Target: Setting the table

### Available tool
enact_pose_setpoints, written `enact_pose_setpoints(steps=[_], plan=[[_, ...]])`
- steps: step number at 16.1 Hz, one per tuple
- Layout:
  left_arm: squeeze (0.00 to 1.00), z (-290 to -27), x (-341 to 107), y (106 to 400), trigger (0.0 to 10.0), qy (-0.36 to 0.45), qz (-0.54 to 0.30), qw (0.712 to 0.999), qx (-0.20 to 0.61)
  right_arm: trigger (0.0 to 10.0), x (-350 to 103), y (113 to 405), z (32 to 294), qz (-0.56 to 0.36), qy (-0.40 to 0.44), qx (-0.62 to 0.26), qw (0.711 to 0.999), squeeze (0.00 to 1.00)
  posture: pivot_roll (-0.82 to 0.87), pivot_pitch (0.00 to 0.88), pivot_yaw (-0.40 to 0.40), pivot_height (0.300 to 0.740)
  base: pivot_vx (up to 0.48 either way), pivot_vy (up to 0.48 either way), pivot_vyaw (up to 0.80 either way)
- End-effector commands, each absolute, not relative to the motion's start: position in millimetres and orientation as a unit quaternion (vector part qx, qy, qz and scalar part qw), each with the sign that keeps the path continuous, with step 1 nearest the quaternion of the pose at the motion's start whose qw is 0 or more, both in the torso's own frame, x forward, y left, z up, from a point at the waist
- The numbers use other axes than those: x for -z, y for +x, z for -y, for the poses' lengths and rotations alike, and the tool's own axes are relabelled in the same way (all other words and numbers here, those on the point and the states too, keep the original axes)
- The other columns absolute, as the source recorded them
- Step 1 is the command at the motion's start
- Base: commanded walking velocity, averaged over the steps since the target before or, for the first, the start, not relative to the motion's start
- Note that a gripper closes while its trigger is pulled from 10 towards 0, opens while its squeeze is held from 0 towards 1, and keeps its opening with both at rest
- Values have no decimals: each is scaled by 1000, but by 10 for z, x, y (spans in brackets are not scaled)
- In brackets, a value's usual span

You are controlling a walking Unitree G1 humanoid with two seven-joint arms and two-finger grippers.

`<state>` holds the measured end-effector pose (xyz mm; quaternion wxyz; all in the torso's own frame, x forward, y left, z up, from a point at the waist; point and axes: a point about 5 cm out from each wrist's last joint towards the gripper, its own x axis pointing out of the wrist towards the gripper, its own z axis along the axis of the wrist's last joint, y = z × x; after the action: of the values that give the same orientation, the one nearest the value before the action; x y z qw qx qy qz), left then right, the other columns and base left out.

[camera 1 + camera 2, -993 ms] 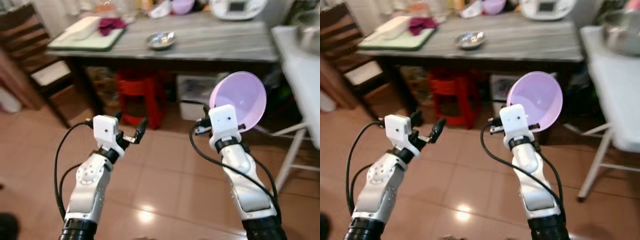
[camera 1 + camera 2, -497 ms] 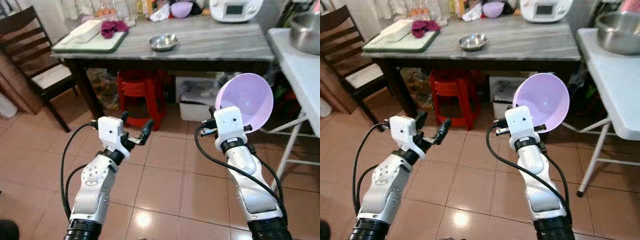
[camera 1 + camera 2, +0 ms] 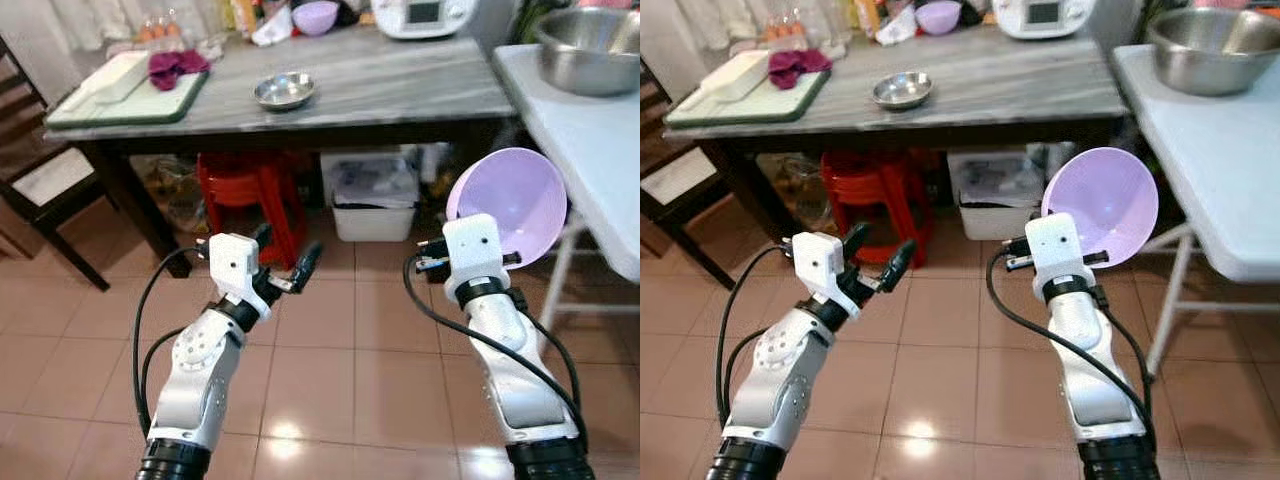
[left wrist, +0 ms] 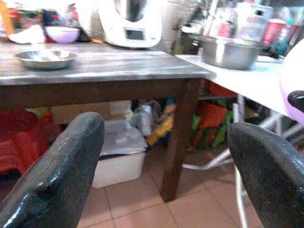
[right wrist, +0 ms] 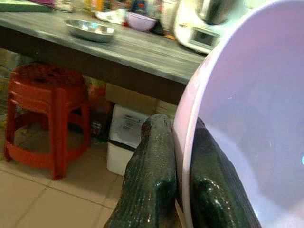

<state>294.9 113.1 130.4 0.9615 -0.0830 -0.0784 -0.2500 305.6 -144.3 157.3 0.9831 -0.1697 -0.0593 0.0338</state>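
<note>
This is a lived-in home kitchen or dining corner. A terracotta tiled floor [image 3: 330, 370] fills the lower half of the head views. Across the top runs a grey wood-grain table [image 3: 400, 85] on dark legs, carrying a small steel dish [image 3: 285, 91], a green tray [image 3: 120, 100] with a crumpled magenta cloth [image 3: 172, 66] at upper left, and a white countertop cooking appliance [image 3: 420, 14] at top centre. Under the table sit stacked red plastic stools [image 3: 245, 185] and a white lidded storage box [image 3: 372, 195]. A dark wooden chair [image 3: 35, 185] stands at the left edge. At upper right, a white folding table [image 3: 590, 140] holds a large steel mixing bowl [image 3: 588, 48].
</note>
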Motion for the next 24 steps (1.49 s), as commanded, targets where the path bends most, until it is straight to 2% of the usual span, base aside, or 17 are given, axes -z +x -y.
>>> enact_pose_setpoints(steps=[1, 24], plan=[[0, -1224, -1293, 2938, 10000, -78, 76, 966, 235, 10000, -1612, 3056, 1335, 72, -168, -53, 982, 0, -101, 107, 94, 740, 480, 0, 0], [0, -1222, -1261, 2982, 10000, -65, 74, 970, 223, 10000, -1616, 3033, 1300, 80, -179, -68, 978, 0, -123, 111, 95, 740, 480, 0, 0]])
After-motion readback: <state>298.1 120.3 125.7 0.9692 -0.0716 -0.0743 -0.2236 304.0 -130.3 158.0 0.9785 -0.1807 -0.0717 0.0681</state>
